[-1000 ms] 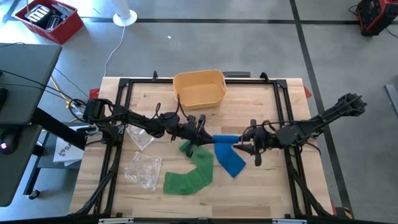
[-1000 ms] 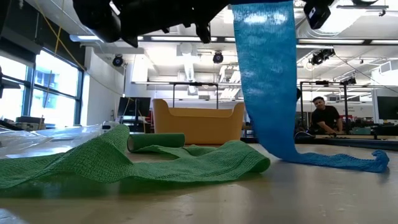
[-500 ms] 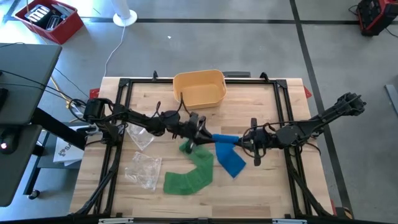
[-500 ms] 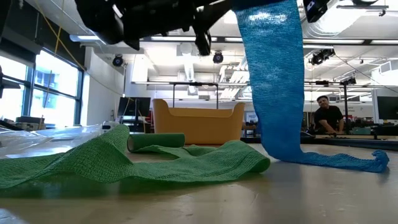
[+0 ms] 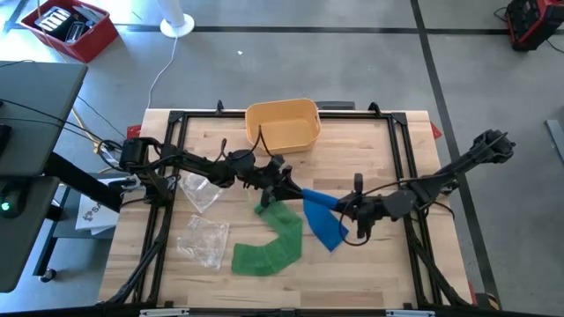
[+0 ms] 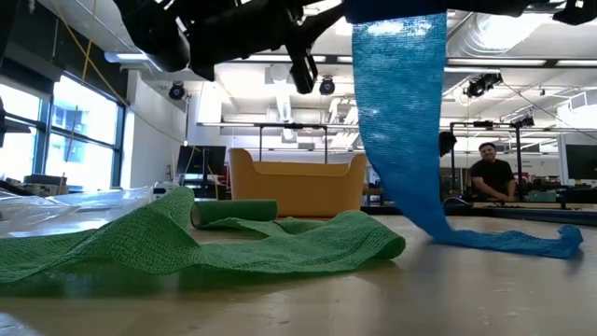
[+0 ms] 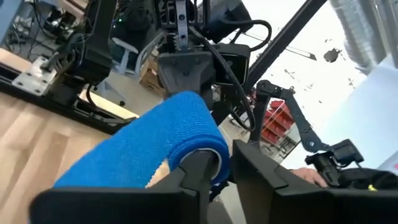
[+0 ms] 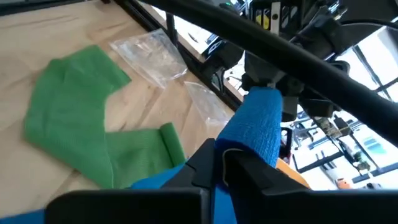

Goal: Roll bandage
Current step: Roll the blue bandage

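Blue bandage (image 5: 322, 220) — no readable writing — pinched between both hands.

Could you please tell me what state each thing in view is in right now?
Blue bandage: partly rolled, roll held in the air between both tools, tail trailing onto the table.
Green bandage: mostly unrolled, lying flat, small roll at one end.
Yellow basket: upright on the table.
Plastic wrappers: lying loose, crumpled.
Left tool: fingers at the roll's end.
Right tool: shut on the blue bandage.
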